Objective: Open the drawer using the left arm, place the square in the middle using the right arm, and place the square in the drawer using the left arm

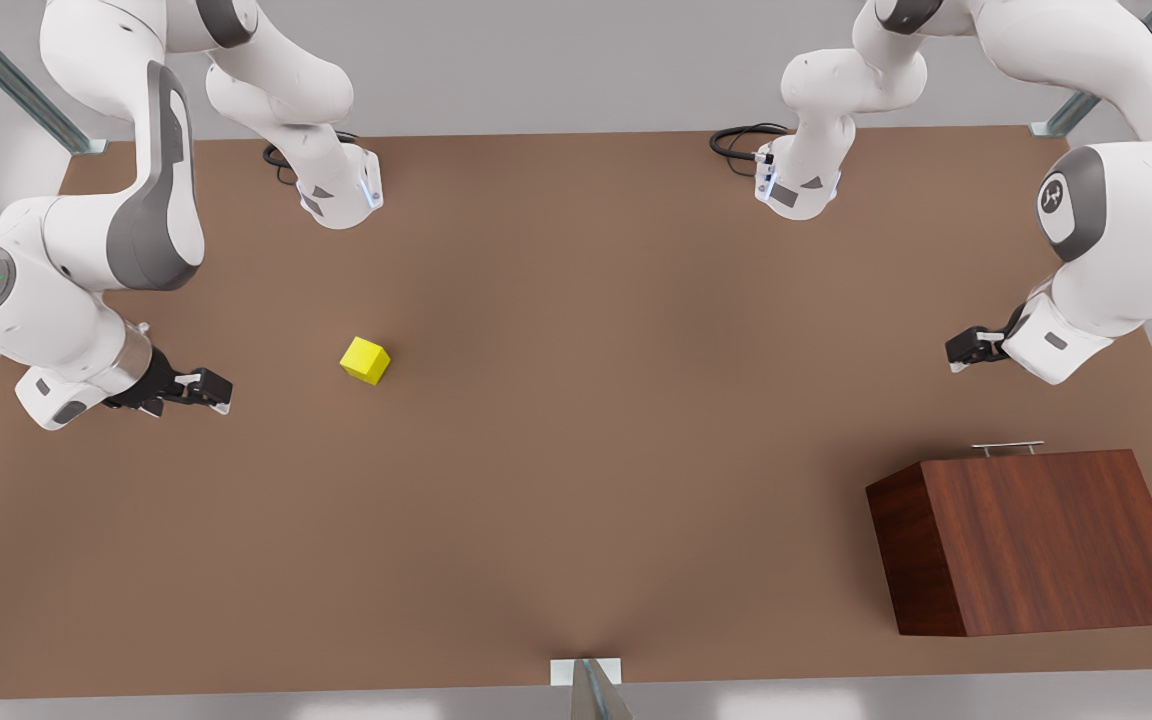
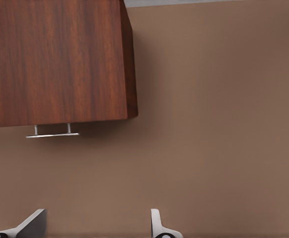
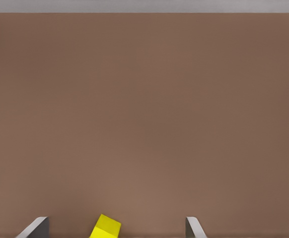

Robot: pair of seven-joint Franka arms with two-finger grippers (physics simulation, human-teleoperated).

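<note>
In the front view I am holding my left gripper point(image 1: 958, 352) above the table point(image 1: 576, 480) on the front view's right, near the silver handle point(image 1: 1007, 447) of the closed drawer point(image 1: 1031, 540), not touching it. My right gripper point(image 1: 220, 392) is hanging on the front view's left, just beside the yellow cube point(image 1: 365, 360), which is sitting apart from it on bare tabletop, well away from the box.

In the left wrist view my fingers point(image 2: 33, 224) are standing spread and empty, with the handle point(image 2: 52, 133) ahead of them. I judge the bar thin, stiff and smooth, so I am planning to close across its middle between the two posts and pull straight, since the wooden drawer will likely slide with some drag.

In the right wrist view my fingers point(image 3: 34, 228) are likewise spread, with the cube point(image 3: 105, 227) lying between them. It looks light, rigid and flat-sided; I would pinch two opposite faces squarely.
</note>
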